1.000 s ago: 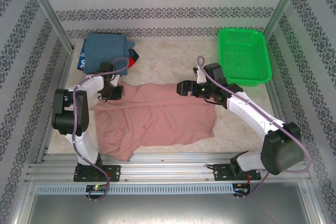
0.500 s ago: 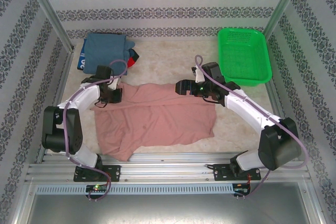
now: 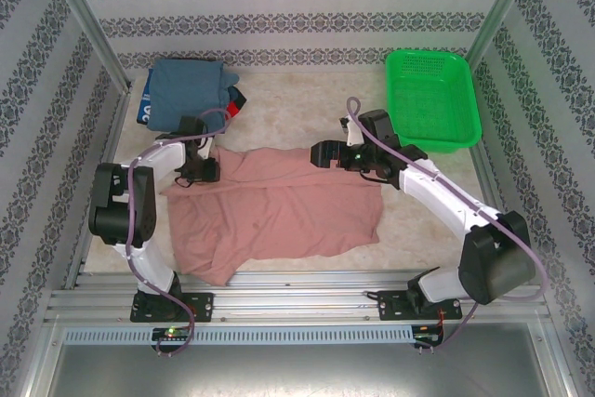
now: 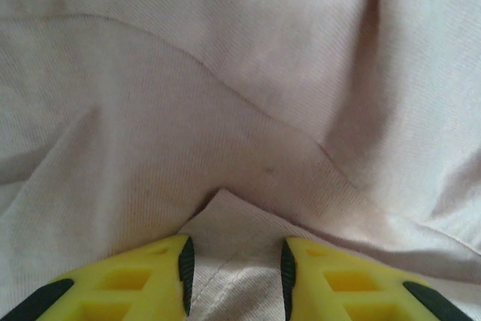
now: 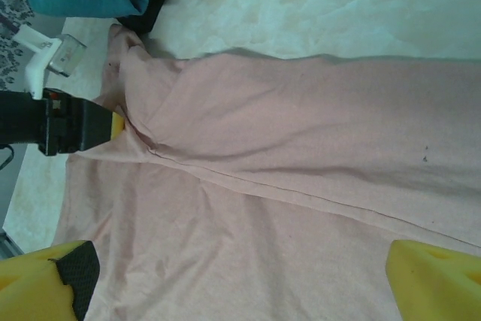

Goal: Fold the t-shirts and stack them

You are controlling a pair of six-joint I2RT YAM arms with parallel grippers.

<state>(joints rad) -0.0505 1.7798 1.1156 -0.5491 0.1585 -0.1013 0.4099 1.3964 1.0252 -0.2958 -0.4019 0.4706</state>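
Tabletop: left gripper, right gripper over t-shirt

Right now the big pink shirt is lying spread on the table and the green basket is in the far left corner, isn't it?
Not quite: the green basket is in the far right corner, as the top view shows. The pink shirt does lie spread on the table.

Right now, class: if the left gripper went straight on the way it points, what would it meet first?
The pink shirt. A folded corner of it already lies between the parted fingers of the left gripper, with more cloth just ahead, though depth is hard to judge.
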